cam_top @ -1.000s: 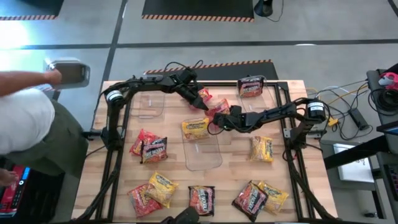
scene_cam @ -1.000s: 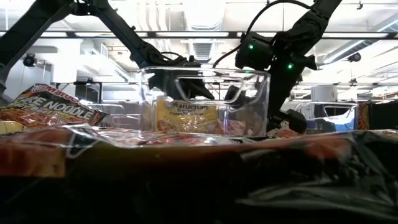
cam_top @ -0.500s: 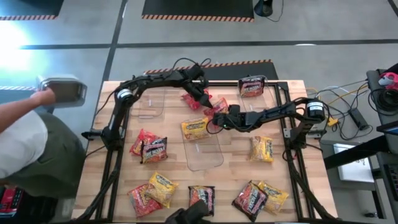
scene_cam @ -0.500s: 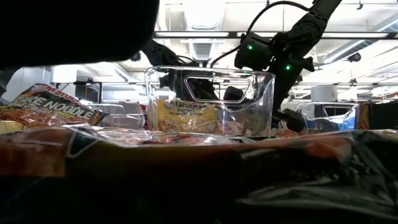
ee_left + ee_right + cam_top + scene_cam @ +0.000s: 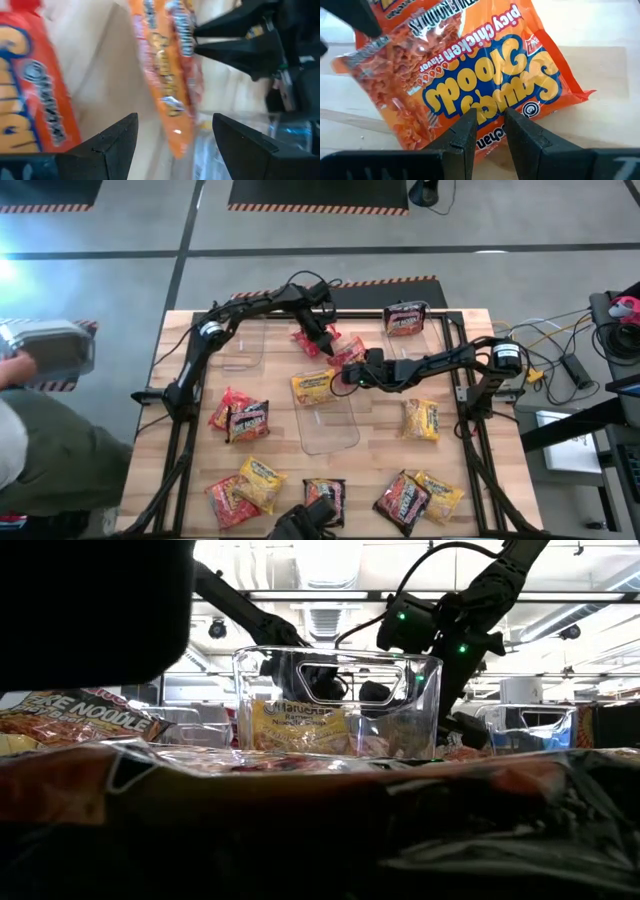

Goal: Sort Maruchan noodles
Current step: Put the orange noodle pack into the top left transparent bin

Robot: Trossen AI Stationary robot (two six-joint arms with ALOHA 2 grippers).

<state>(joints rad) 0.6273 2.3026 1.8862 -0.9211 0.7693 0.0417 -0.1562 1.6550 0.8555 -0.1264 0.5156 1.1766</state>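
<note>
The right gripper [image 5: 487, 131] pinches the edge of a red packet [image 5: 470, 75] of spicy chicken noodles, jaws closed to a narrow gap on the wrapper. In the high view this packet [image 5: 349, 352] lies on the table [image 5: 470, 470] just ahead of its fingers. The left gripper [image 5: 172, 132] hangs above and beside the same packet, jaws wide and empty. A yellow packet [image 5: 314, 386] lies in the clear bin [image 5: 332, 435] just beside both.

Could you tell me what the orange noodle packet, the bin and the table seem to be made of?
Orange noodle packet: thin glossy plastic film, crinkled, with glare. Bin: clear rigid plastic, a yellow packet shows through it. Table: pale wood planks, probably butcher block, matte.
</note>
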